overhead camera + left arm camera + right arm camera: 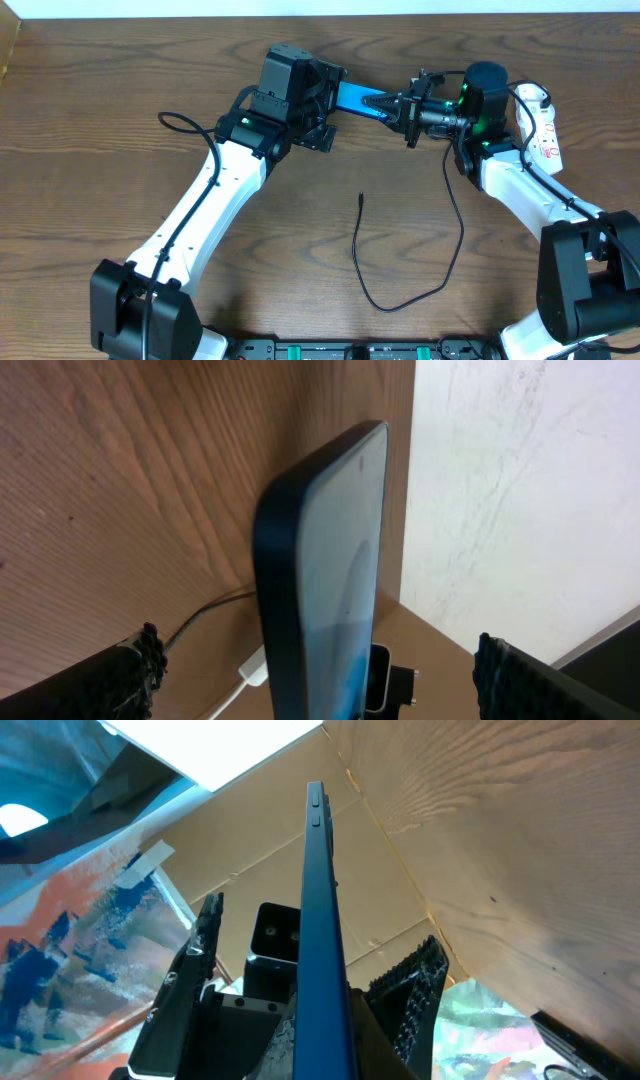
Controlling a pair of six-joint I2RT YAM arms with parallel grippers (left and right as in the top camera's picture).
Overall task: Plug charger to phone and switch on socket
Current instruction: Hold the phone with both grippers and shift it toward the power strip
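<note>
We see the slim blue-screened phone (pixel 352 96) held roughly flat, blue face up, over the far middle of the brown wooden table (pixel 120 80), spanning the gap between the two arms. The right gripper (pixel 382 102) is clamped on the phone's right end. The left gripper (pixel 318 640) sits around the other end with its fingers (pixel 130 675) spread wide, clear of both faces. The phone is held up in the air, clear of the wood. The long thin black charger cable (pixel 356 255) lies loose nearer the front, its small tip well apart from the phone. The narrow white power strip (pixel 548 130) lies at the far right, beside the right arm.
</note>
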